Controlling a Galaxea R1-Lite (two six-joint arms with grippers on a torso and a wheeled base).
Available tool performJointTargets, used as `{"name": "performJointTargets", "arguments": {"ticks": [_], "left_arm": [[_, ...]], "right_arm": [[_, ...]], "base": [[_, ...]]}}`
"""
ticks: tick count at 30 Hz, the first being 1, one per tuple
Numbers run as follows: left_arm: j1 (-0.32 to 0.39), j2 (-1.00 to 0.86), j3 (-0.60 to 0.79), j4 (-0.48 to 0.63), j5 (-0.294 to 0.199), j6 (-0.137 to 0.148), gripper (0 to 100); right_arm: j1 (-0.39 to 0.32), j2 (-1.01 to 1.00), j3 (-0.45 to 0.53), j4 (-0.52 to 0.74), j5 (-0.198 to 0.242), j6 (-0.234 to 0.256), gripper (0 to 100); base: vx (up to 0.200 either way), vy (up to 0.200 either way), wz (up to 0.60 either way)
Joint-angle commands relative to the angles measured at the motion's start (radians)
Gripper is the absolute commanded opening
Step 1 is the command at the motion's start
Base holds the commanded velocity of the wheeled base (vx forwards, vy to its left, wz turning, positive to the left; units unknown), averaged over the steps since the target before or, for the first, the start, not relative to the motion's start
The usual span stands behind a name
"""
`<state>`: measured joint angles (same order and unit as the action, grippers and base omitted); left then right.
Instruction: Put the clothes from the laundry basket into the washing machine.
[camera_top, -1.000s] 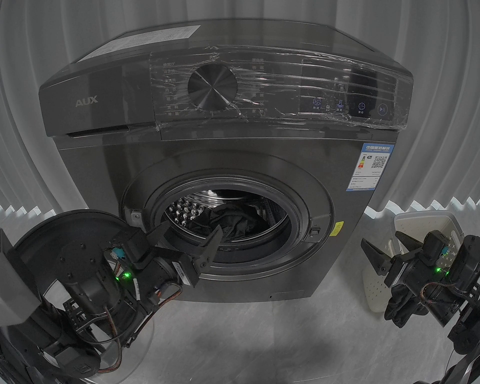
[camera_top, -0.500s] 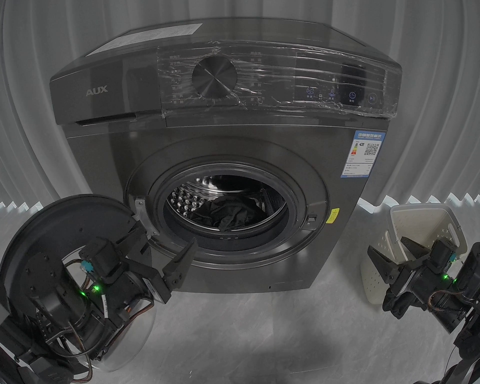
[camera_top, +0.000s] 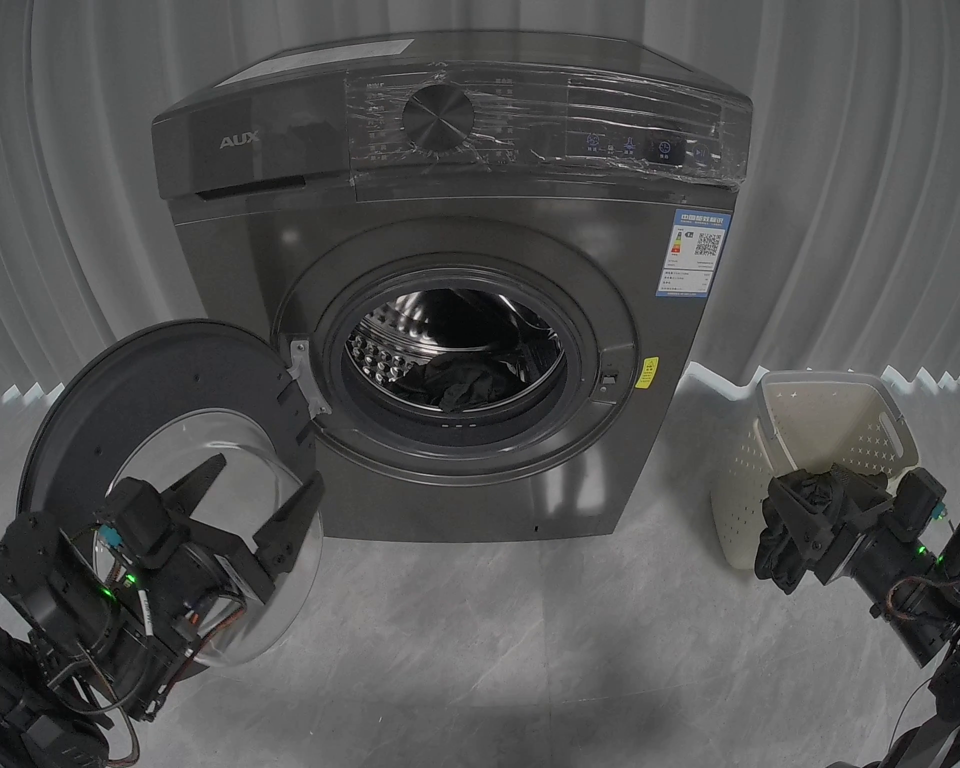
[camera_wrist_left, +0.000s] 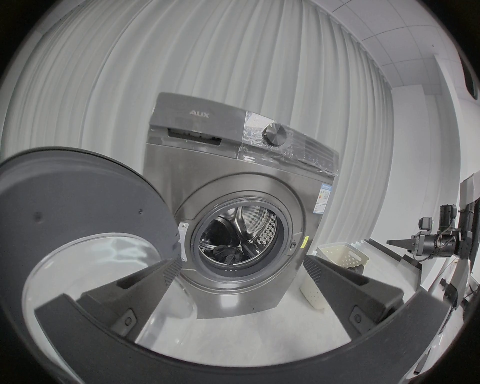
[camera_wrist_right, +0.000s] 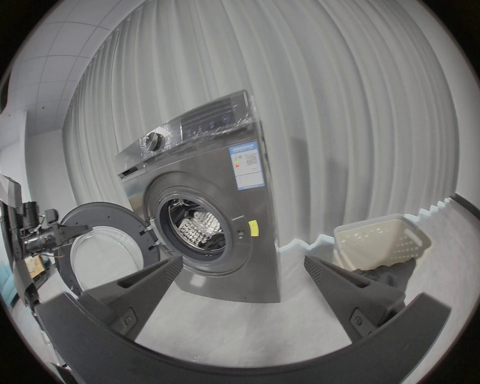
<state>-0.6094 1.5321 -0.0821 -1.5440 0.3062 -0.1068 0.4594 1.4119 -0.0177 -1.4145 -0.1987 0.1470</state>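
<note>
The grey washing machine (camera_top: 450, 330) stands with its round door (camera_top: 160, 400) swung open to the left. A dark garment (camera_top: 465, 380) lies in the drum, also seen as dark cloth (camera_wrist_left: 225, 254) from the left wrist. My left gripper (camera_top: 260, 500) hangs open in front of the door, low and left of the drum mouth, holding nothing. The white laundry basket (camera_top: 840, 420) sits on the floor at the right, with dark clothes (camera_top: 785, 540) draped over its near side. My right gripper (camera_top: 815, 490) is open just above those clothes, nothing between its fingers (camera_wrist_right: 350, 295).
Grey floor (camera_top: 520, 640) spreads in front of the machine between my two arms. Pleated white curtains (camera_top: 860, 200) close off the space behind and beside the machine. The open door's glass bulge (camera_top: 200, 470) juts towards my left arm.
The whole view has pulled back from the machine. My left gripper has withdrawn from the drum mouth to in front of the open door. The right gripper stays by the basket.
</note>
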Motion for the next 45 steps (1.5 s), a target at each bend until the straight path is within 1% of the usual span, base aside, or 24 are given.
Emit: {"name": "performJointTargets", "arguments": {"ticks": [1,3,5,6,7,8,9,12,14,16,18,19,20,22,23,24,25,29,31,33,38,41,44,45], "left_arm": [[0.042,-0.098,0.045,0.010,-0.006,0.022,100],[0.042,-0.129,0.078,0.015,-0.010,0.032,100],[0.045,-0.158,0.082,0.042,-0.010,0.024,100],[0.045,-0.158,0.082,0.042,-0.010,0.024,100],[0.053,-0.211,0.082,0.088,-0.007,0.024,100],[0.053,-0.211,0.082,0.088,-0.007,0.024,100],[0.063,-0.268,0.082,0.136,-0.010,0.027,100],[0.065,-0.328,0.082,0.214,-0.001,0.027,100],[0.069,-0.379,0.082,0.289,0.010,0.029,100],[0.083,-0.446,0.082,0.398,0.027,0.035,100],[0.085,-0.532,0.082,0.504,0.034,0.030,100],[0.085,-0.532,0.082,0.504,0.034,0.030,100],[0.085,-0.619,0.082,0.621,0.033,0.022,100],[0.089,-0.716,0.082,0.740,0.031,0.018,100],[0.094,-0.742,0.082,0.779,0.031,0.018,100],[0.094,-0.742,0.082,0.779,0.031,0.018,100],[0.131,-0.823,0.082,0.869,0.031,0.018,100],[0.184,-0.997,0.082,1.004,0.019,0.022,100],[0.195,-1.017,0.082,1.030,0.016,0.022,100],[0.232,-1.096,0.082,1.127,0.011,0.018,100],[0.292,-1.192,0.082,1.230,-0.004,-0.016,100],[0.312,-1.227,0.082,1.266,-0.022,-0.027,100],[0.378,-1.322,0.082,1.340,-0.067,-0.030,100],[0.378,-1.322,0.082,1.340,-0.067,-0.030,100]], "right_arm": [[-0.011,-0.103,0.018,0.022,-0.001,-0.014,100],[0.007,-0.166,0.018,0.095,0.001,-0.037,100],[0.028,-0.252,0.018,0.229,0.002,-0.041,100],[0.028,-0.258,0.018,0.239,0.002,-0.041,100],[0.038,-0.335,0.018,0.382,0.001,-0.041,100],[0.038,-0.335,0.018,0.382,0.001,-0.041,100],[0.025,-0.381,0.018,0.465,0.007,-0.037,100],[0.002,-0.436,0.018,0.512,0.004,-0.034,100],[-0.036,-0.479,0.018,0.526,0.002,-0.037,100],[-0.088,-0.511,0.018,0.543,-0.005,-0.044,100],[-0.137,-0.550,0.018,0.557,-0.005,-0.061,100],[-0.137,-0.550,0.018,0.557,-0.005,-0.061,100],[-0.159,-0.593,0.018,0.580,-0.001,-0.066,100],[-0.166,-0.651,0.018,0.637,-0.001,-0.063,100],[-0.169,-0.679,0.018,0.667,-0.001,-0.063,100],[-0.169,-0.679,0.018,0.667,-0.001,-0.063,100],[-0.174,-0.755,0.018,0.755,0.001,-0.064,100],[-0.206,-0.918,0.018,0.936,0.007,-0.072,100],[-0.212,-0.938,0.018,0.956,0.012,-0.072,100],[-0.237,-0.990,0.018,1.006,0.038,-0.064,100],[-0.248,-1.068,0.018,1.080,0.055,-0.063,100],[-0.248,-1.131,0.018,1.135,0.065,-0.063,100],[-0.294,-1.324,0.018,1.321,0.090,-0.063,100],[-0.294,-1.324,0.018,1.321,0.090,-0.063,100]], "base": [[-0.200,0.000,0.00],[-0.100,0.000,0.00],[0.000,0.000,0.00],[0.000,0.000,0.00],[0.000,0.000,0.00],[0.000,0.000,0.00],[-0.200,0.000,0.00],[-0.200,0.000,0.00],[-0.200,0.000,0.00],[0.000,0.000,0.00],[0.000,0.000,0.00],[0.000,0.000,0.00],[0.000,0.000,0.00],[0.000,0.000,0.00],[0.000,0.000,0.00],[0.000,0.000,0.00],[0.000,0.000,0.00],[0.000,0.000,0.00],[0.000,0.000,0.00],[0.000,0.000,0.00],[0.000,0.000,0.00],[0.000,0.000,0.00],[0.000,0.000,0.00],[0.000,0.000,0.00]]}}
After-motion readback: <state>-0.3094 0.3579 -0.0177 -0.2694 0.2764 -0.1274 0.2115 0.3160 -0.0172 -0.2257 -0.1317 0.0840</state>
